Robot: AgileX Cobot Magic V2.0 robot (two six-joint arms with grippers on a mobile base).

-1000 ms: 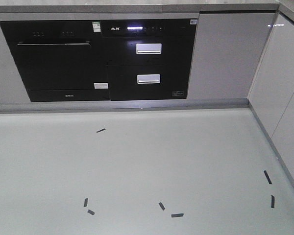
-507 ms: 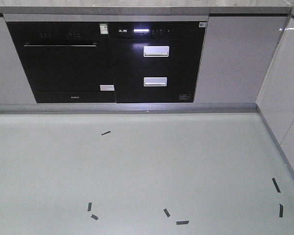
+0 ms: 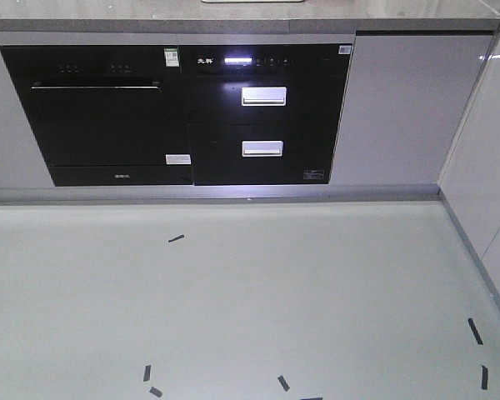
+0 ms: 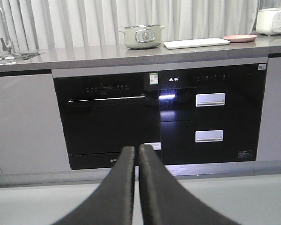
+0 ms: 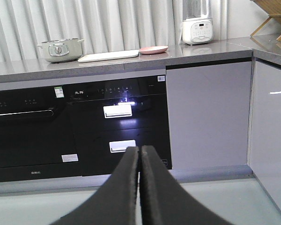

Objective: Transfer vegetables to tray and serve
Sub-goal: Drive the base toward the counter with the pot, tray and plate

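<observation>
The tray (image 4: 196, 43) is a flat cream rectangle lying on the grey countertop (image 4: 84, 54), far ahead of both arms; it also shows in the right wrist view, tray (image 5: 107, 56). The vegetables are out of view. My left gripper (image 4: 137, 149) is shut with nothing between its dark fingers and hangs in the air over the floor. My right gripper (image 5: 140, 149) is likewise shut and empty, well short of the cabinets.
A pink plate (image 4: 240, 38) lies right of the tray and a pale green pot (image 4: 141, 36) left of it. Black built-in appliances (image 3: 175, 112) fill the cabinet front. A sink tap (image 4: 2, 33) is at far left. White cabinets (image 3: 492, 167) close the right side. Black tape marks (image 3: 176, 238) dot the floor.
The front view has drawn nearer to the cabinets: the floor tape marks have slid down the frame and the tray's edge now shows at the top.
</observation>
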